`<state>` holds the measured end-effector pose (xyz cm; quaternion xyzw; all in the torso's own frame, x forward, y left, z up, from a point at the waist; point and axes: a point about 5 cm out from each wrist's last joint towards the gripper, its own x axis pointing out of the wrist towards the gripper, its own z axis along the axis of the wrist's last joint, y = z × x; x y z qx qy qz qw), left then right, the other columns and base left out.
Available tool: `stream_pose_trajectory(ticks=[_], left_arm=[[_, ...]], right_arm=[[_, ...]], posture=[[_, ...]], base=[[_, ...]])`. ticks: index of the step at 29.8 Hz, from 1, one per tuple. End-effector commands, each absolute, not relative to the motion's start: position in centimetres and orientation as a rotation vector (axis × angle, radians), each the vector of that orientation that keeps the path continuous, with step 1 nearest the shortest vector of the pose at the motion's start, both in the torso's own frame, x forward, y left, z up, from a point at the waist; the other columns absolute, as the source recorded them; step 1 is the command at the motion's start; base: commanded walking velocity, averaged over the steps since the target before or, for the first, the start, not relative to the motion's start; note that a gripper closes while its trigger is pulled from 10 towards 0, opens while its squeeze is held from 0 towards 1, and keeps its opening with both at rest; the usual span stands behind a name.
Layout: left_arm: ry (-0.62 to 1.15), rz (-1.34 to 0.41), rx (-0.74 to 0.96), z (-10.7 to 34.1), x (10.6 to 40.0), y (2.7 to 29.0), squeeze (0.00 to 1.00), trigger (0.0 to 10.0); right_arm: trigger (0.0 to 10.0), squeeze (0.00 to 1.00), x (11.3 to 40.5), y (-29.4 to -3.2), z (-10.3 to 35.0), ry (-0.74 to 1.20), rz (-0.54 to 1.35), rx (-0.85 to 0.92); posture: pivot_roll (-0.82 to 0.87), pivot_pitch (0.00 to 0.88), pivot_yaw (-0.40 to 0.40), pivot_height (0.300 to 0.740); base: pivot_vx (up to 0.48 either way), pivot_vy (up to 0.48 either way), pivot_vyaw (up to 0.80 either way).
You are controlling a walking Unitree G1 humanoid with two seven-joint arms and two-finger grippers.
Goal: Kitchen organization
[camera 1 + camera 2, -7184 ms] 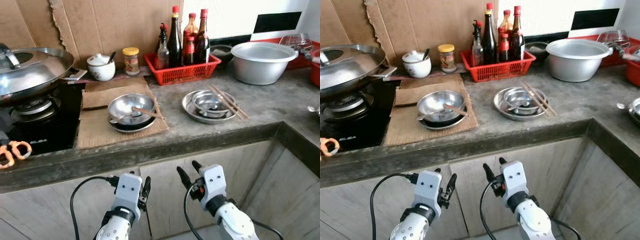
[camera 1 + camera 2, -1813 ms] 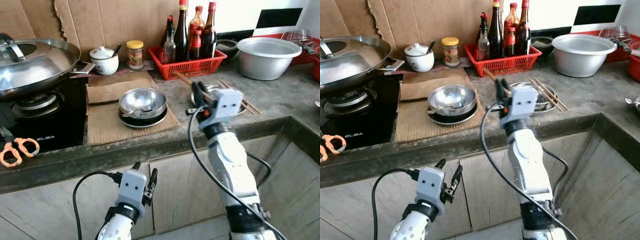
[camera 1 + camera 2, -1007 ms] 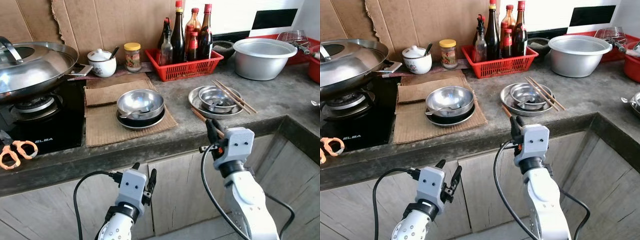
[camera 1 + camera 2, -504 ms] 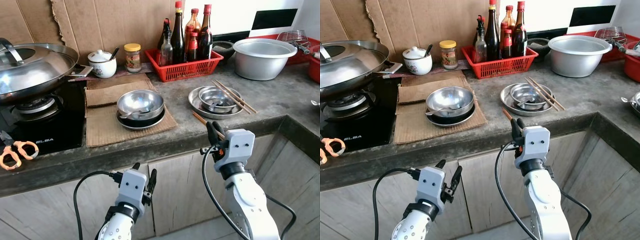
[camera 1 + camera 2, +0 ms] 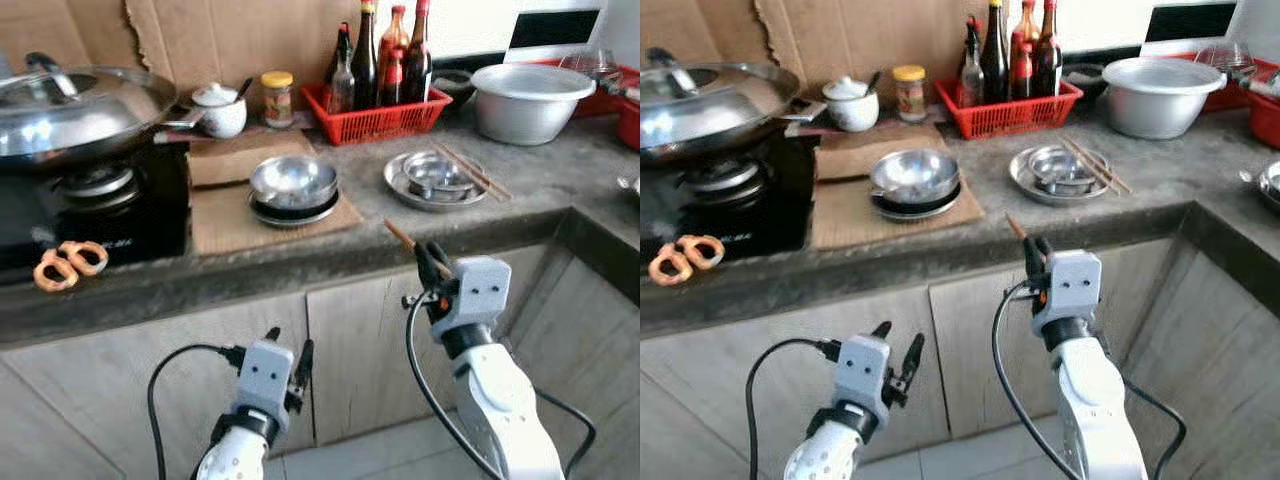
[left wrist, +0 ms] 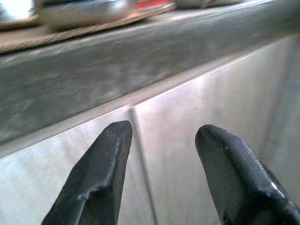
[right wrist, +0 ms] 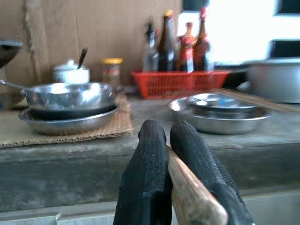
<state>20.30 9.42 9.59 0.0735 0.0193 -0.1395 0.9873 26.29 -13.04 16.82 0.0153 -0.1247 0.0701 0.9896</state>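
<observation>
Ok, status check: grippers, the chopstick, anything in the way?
Right gripper shut on one chopstick, held in front of the counter edge. Left gripper open, idle low by the cabinet door. Nothing blocking.

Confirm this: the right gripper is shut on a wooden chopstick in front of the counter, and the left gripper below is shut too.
Not quite. The right gripper is shut on the chopstick, but the left gripper is open: the left wrist view shows its fingers spread apart before the cabinet door.

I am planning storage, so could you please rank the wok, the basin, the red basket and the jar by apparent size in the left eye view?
1. wok, nearer the camera
2. basin
3. red basket
4. jar
</observation>
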Motion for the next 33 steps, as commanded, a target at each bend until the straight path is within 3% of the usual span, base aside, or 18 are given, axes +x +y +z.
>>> stream_pose_trajectory(ticks=[1,6,7,8,10,11,27,33], left_arm=[[0.022,-0.286,0.160,9.9,20.5,9.5,0.00,10.0],[0.022,-0.287,0.161,10.0,20.4,9.5,0.00,10.0],[0.023,-0.287,0.161,9.9,20.4,9.5,0.00,10.0],[0.024,-0.286,0.162,9.9,20.4,9.5,0.00,10.0],[0.024,-0.286,0.162,9.9,20.4,9.5,0.00,10.0],[0.023,-0.288,0.163,10.0,20.4,9.5,0.00,10.0],[0.025,-0.292,0.165,10.0,20.4,9.5,0.00,10.0],[0.026,-0.292,0.167,10.0,20.4,9.5,0.00,10.0]], right_arm=[[0.0,0.00,26.0,-13.1,16.9,-0.250,0.135,0.030],[0.0,0.00,25.9,-13.1,16.4,-0.226,0.132,0.016],[0.9,0.00,25.8,-13.1,16.2,-0.217,0.132,0.011],[3.8,0.00,25.8,-13.1,15.9,-0.202,0.128,-0.001],[3.8,0.00,25.8,-13.1,15.8,-0.199,0.128,-0.004],[10.0,0.00,25.8,-13.1,15.6,-0.187,0.129,-0.007],[10.0,0.00,25.3,-13.2,13.7,-0.102,0.110,-0.015],[10.0,0.00,25.2,-13.2,13.4,-0.087,0.112,-0.016]], posture=[[0.04,0.000,0.012,0.740],[0.04,0.000,0.012,0.740],[0.04,0.000,0.012,0.740],[0.04,0.000,0.012,0.740],[0.04,0.000,0.012,0.740],[0.04,0.000,0.012,0.740],[0.04,0.000,0.016,0.740],[0.04,0.000,0.015,0.740]], base=[[-0.352,0.000,0.00],[-0.352,0.000,0.00],[-0.349,0.000,0.00],[-0.352,0.000,0.00],[-0.352,0.000,0.00],[-0.352,0.000,0.00],[-0.352,0.000,0.00],[-0.349,0.000,-0.65]])
